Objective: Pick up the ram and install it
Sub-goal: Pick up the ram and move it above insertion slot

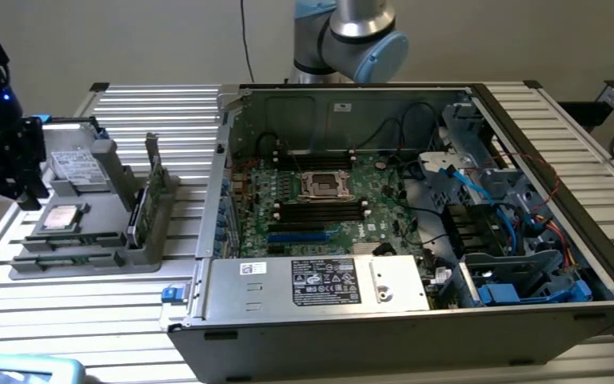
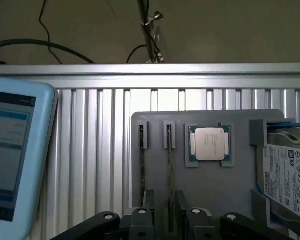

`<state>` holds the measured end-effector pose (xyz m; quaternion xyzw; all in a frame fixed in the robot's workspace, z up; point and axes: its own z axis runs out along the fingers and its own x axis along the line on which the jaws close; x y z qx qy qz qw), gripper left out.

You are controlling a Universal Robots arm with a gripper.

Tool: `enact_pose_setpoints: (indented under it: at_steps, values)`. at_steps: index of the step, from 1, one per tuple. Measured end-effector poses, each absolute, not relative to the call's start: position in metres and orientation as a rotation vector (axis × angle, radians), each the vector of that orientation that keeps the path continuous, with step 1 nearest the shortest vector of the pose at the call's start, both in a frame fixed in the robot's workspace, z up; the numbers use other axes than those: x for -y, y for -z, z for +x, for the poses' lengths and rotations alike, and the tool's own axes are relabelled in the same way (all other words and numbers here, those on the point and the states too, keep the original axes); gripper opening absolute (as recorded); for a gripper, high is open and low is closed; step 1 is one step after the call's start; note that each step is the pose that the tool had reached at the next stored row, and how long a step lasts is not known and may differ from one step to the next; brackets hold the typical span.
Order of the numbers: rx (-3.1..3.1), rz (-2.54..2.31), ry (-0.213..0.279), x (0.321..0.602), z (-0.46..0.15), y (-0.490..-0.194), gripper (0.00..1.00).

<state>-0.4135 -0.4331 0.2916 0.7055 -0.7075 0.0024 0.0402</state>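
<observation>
Ram [image 2: 169,167]: stands on edge in a narrow slot of the gray tray [image 2: 210,192], seen edge-on. This likely keeps both flat faces free for a side grip.
Second stick [image 2: 141,165]: sits in the neighbouring slot, just beside the ram but apart from it.
Claw [image 2: 167,225]: low over one end of the ram, in line with it. It is partly open.
Processor [image 2: 209,143]: held in its own recess, so it cannot slide.
Motherboard [image 1: 382,184]: inside the open case [image 1: 307,104] on the table [image 1: 105,320], well apart from the tray. Installing appears not yet done.
</observation>
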Motion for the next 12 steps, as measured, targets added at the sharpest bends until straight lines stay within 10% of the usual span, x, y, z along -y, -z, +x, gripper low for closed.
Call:
enact_pose_setpoints:
  at_steps: [12]
  values:
    - [2.087, 2.222, 0.016, 0.447, -0.414, -0.271, 0.31]
